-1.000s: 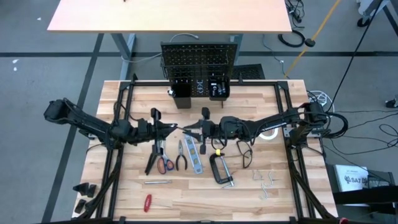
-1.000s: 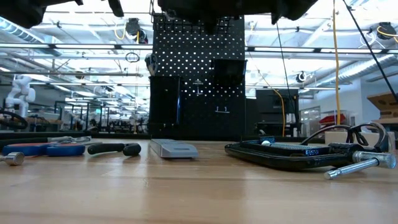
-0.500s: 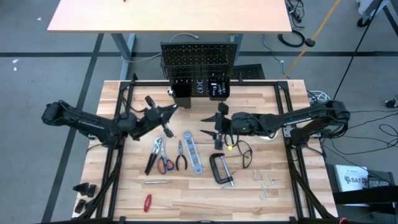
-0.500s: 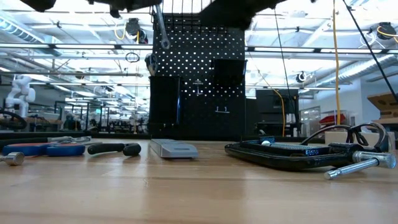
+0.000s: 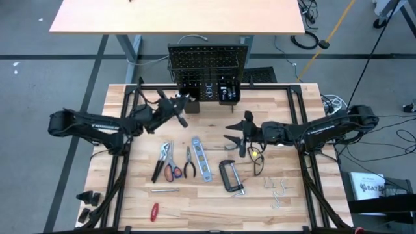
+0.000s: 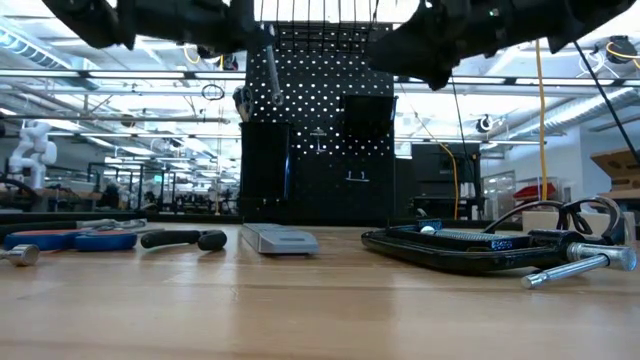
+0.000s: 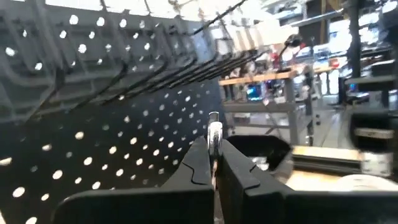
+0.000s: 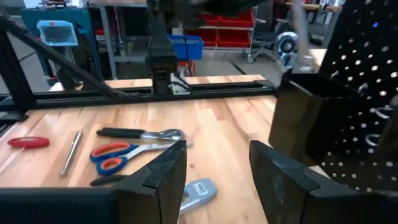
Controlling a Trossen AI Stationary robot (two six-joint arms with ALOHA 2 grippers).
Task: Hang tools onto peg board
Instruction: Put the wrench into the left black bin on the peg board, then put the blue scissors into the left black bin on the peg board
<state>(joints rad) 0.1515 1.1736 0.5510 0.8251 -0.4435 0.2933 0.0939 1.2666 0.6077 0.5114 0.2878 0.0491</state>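
Both arms have changed place since the earlier pictures: the left one has carried a wrench up from the middle of the table toward the peg board, and the right one has drawn back to its own side, its jaws now parted with nothing between them.

Largest first, the table (image 5: 130,208) still carries most of the tools. The peg board (image 5: 208,62) stands upright at the far edge, with two black bins (image 5: 229,92) low on its face. The left gripper (image 5: 168,108) hovers just in front of the board's left part, jaws shut on the wrench (image 7: 214,134), whose silver end pokes out between the fingers toward the rows of holes. The right gripper (image 5: 242,136) waits above the table's middle right, near the glasses (image 5: 255,159).

On the table lie the clamp (image 5: 231,177), the level (image 5: 201,159), the scissors (image 5: 171,170), two pairs of pliers (image 5: 189,164), and the red screwdriver (image 5: 155,212).

To do this step well, I judge the wrench's ring end should be lined up squarely with its place before moving in, approached slowly, and let go only once it is settled there. Which place is meant I cannot tell.
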